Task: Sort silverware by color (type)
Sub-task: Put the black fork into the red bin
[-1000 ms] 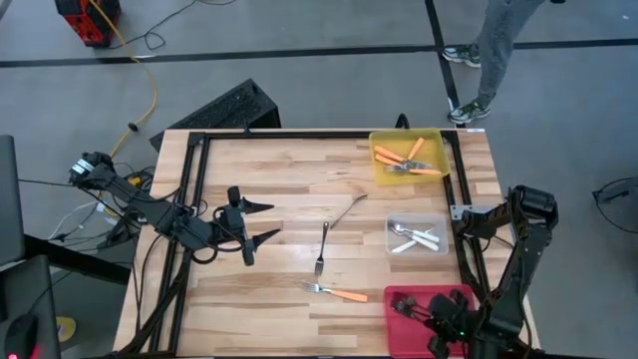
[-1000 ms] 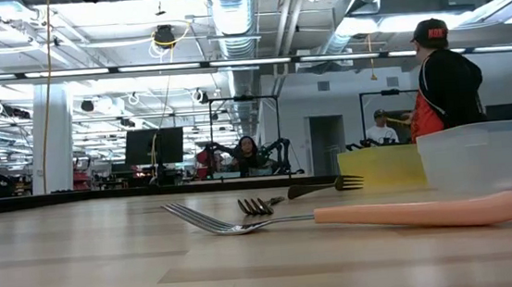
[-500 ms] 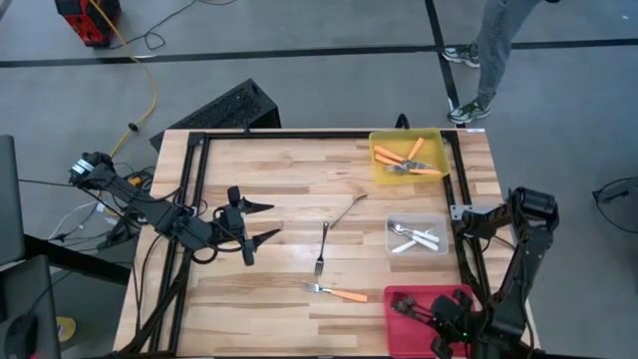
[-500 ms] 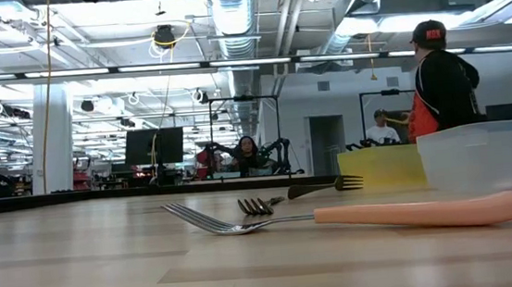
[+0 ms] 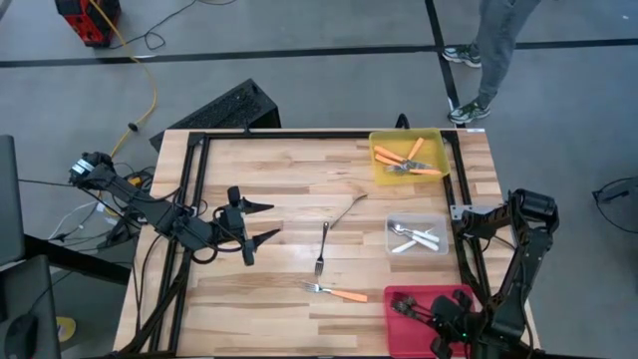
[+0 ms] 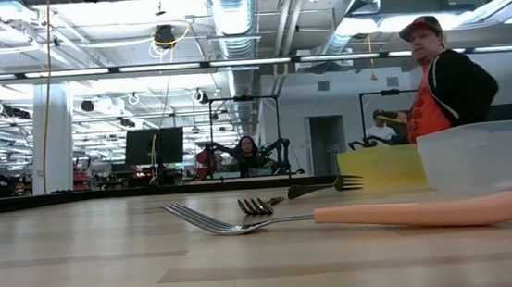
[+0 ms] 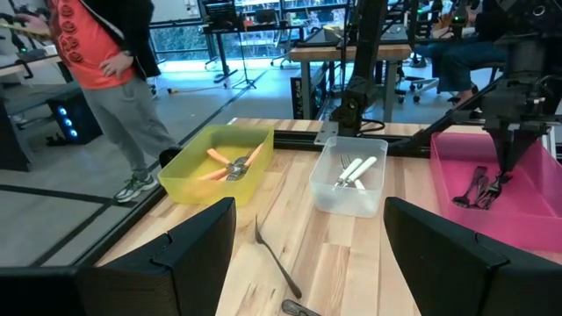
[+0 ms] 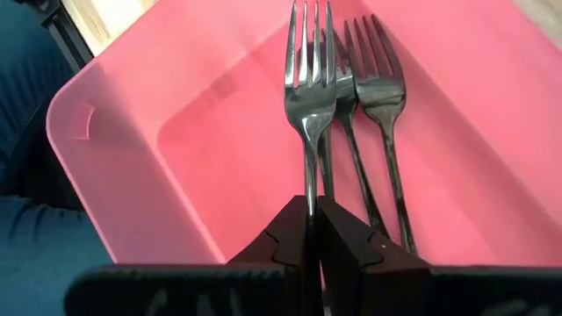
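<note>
Forks lie partly sorted: a dark fork (image 8: 306, 96) is pinched by its handle between the nearly closed fingers of the right gripper (image 8: 313, 230), tines hanging over the red bin (image 8: 140, 149), where three more dark forks (image 8: 379, 88) lie partly overlapping just beneath it. The left gripper (image 5: 261, 221) hovers over the table's left half with its fingers spread wide and nothing between them. Between the arms, three forks rest on the bare wood: a dark one (image 5: 349, 208) toward the yellow bin (image 5: 384, 176), another dark one (image 5: 321, 249) beside it, and an orange-handled one (image 5: 335, 292) nearest the front. The yellow bin holds orange-handled forks (image 5: 409, 160), the clear bin (image 5: 439, 246) pale ones (image 5: 414, 237). A person (image 6: 441, 76) stands beyond the wooden table (image 5: 279, 175) in a workshop hall.
</note>
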You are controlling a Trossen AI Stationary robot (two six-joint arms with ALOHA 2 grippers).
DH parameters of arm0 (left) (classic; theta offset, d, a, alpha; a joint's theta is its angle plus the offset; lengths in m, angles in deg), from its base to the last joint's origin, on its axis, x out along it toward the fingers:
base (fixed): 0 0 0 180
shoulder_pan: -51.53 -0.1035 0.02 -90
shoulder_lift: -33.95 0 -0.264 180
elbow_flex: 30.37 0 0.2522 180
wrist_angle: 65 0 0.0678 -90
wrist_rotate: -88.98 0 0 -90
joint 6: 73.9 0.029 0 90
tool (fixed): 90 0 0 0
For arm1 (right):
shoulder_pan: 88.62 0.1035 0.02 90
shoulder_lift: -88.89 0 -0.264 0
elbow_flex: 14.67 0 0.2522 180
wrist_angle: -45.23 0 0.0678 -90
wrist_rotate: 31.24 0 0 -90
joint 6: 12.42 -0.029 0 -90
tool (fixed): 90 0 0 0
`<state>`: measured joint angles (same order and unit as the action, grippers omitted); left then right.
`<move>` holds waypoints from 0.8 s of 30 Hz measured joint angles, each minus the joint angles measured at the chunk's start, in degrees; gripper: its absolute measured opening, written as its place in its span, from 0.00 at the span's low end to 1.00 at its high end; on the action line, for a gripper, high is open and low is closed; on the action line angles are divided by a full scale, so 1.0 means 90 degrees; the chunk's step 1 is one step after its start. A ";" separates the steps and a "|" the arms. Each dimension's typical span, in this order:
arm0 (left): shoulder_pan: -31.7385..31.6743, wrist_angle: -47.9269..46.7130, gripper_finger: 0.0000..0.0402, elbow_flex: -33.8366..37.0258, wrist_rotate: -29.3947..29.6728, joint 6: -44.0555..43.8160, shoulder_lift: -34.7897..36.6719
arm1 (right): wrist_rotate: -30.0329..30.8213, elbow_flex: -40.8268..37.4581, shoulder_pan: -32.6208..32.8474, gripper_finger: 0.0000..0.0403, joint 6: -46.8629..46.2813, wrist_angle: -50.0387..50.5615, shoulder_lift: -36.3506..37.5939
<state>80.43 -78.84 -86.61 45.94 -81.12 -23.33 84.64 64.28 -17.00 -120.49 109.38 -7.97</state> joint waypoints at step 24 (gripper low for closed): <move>0.0000 0.0000 0.68 0.0000 0.0000 -0.0006 0.0000 | 0.0118 -0.0002 -0.0005 0.31 -0.0158 0.0336 0.0000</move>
<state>80.43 -78.84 -86.61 45.94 -81.17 -23.33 85.70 64.26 -17.05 -121.91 112.40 -7.97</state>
